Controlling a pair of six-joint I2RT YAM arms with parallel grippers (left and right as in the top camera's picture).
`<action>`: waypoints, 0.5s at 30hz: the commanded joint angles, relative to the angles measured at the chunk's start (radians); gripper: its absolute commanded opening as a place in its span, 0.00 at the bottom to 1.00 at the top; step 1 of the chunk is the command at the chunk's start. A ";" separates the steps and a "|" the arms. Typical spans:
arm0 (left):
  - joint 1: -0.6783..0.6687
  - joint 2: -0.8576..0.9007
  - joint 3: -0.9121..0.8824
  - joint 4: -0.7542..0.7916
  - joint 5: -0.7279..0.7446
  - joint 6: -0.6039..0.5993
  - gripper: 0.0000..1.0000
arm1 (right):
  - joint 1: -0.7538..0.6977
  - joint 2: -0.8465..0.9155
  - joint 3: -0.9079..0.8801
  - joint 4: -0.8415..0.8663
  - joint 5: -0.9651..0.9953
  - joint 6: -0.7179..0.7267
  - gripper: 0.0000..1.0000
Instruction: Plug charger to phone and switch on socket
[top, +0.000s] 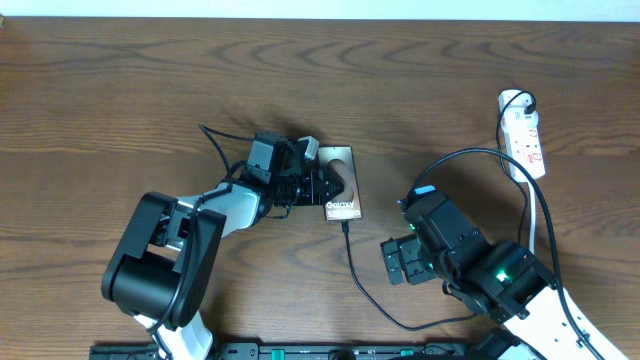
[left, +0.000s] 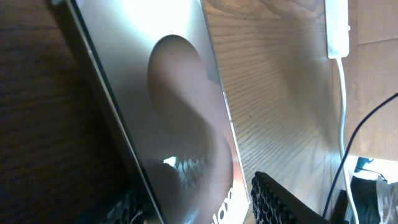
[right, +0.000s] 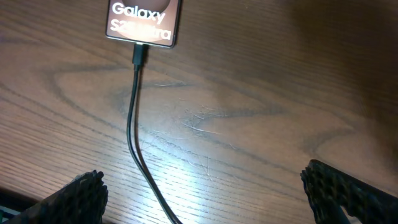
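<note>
The phone (top: 342, 180) lies at the table's middle, and its "Galaxy" lettering faces the right wrist view (right: 143, 18). The charger (top: 365, 290) is a thin black cable. Its connector tip (right: 138, 55) sits in the phone's near end. My left gripper (top: 318, 186) reaches in from the left, and its fingers (left: 199, 202) are part open just over the phone's left edge. My right gripper (top: 398, 262) is open and empty (right: 202, 193), well above the table with the cable (right: 132, 130) running between its fingers. The white socket (top: 522, 135) lies at the far right.
The socket's white cord (top: 538, 210) and a black cable (top: 470, 152) run from the socket down past my right arm. The socket also shows in the left wrist view (left: 339, 25). The wooden table (top: 450, 60) extends behind the phone.
</note>
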 joint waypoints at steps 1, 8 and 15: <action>0.007 0.050 -0.038 -0.048 -0.181 0.017 0.55 | -0.005 0.001 -0.005 0.002 0.012 0.014 0.99; 0.007 0.050 -0.038 -0.057 -0.197 0.016 0.55 | -0.005 0.001 -0.005 0.002 0.012 0.014 0.99; 0.007 0.050 -0.038 -0.066 -0.208 0.013 0.55 | -0.005 0.001 -0.005 0.007 0.012 0.013 0.99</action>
